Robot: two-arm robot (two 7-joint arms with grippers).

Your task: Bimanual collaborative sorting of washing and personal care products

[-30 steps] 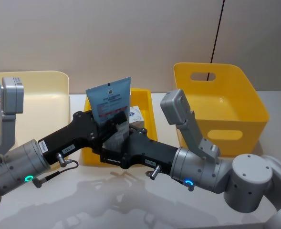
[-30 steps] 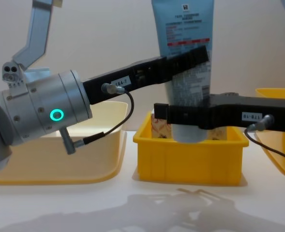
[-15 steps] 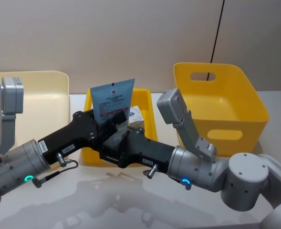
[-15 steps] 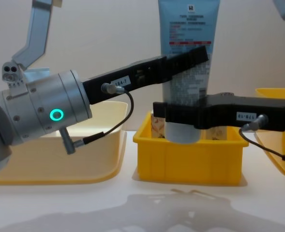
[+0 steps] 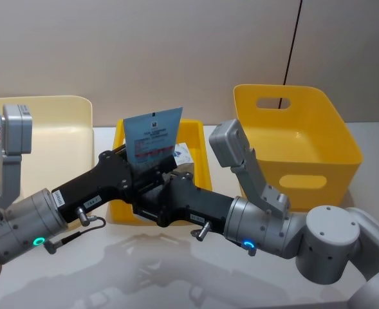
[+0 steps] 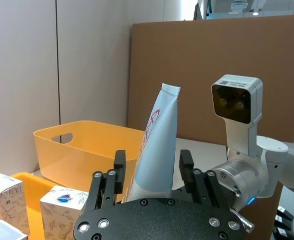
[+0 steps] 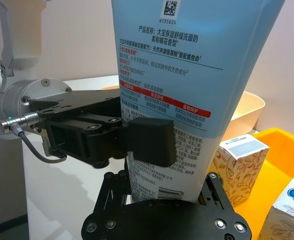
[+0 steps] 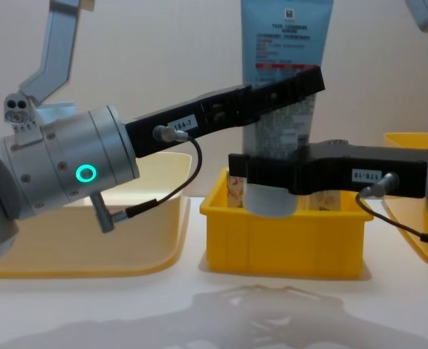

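Broadly, on the worktop a cream tray sits at the robot's left, a big yellow bin at its right, and a small yellow bin holding cartons lies between them. Directly above that middle bin the light-blue tube stands upright, cap down and crimp up. The right tool pinches it low, just above the cap. The left tool flanks the printed body higher up, spread, with a sliver of gap on one side. The right arm therefore seems the carrier, and its own bin lies nearer. Against a second ago, the tube has tilted slightly toward the robot's right while the left arm stayed put.
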